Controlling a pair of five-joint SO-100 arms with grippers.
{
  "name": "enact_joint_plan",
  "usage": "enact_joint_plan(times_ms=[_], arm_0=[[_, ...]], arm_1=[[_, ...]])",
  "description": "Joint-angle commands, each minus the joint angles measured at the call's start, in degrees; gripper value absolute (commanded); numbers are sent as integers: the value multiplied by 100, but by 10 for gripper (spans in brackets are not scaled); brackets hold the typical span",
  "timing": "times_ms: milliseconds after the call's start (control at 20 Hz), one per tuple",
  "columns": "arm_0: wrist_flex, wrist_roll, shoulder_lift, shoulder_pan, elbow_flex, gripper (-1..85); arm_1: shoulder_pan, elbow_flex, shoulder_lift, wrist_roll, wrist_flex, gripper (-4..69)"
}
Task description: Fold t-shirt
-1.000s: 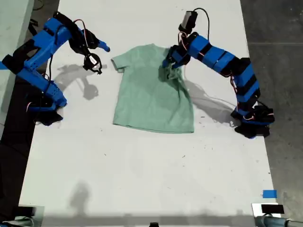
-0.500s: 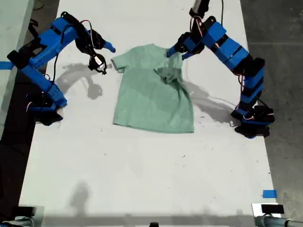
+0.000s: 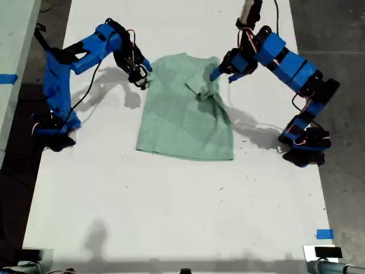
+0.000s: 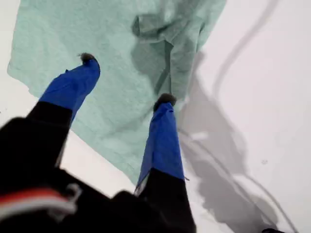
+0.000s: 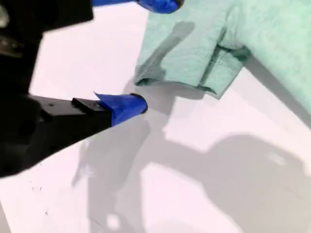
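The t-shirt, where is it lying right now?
The t-shirt lies flat on the white table, upper middle of the exterior view, between the two blue arms.

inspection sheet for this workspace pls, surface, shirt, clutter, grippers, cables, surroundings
surface: white table, bare apart from the shirt and both arm bases.
job's things: t-shirt lies flat, the sleeve on the exterior view's right folded in over the body, the other sleeve unfolded.
clutter: blue tape near the table's corner at the exterior view's lower right.
grippers: my first gripper open above the shirt, holding nothing; my second gripper open around the unfolded sleeve's edge.
cables: thin wires run along both arms; none seen across the shirt.
surroundings: dark floor beside the table; blue tape on the surface at the exterior view's left.
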Motion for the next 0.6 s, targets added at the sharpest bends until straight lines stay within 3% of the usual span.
enact_joint_plan(times_ms=[0,150,200,350,550], arm_0=[[167,44,-246,-167,-571,311],[299,-202,-554,-316,-624,91],[325,-211,-562,-360,-633,54],[563,-246,-264,-501,-747,5],[721,-264,527,-431,-756,1]], arm_1=[[-62,571,1055,97,-360,266],[9,1415,1828,149,-712,255],[44,1626,2013,158,-756,252],[105,2021,2259,158,-861,247],[105,2355,2391,167,-1046,243]])
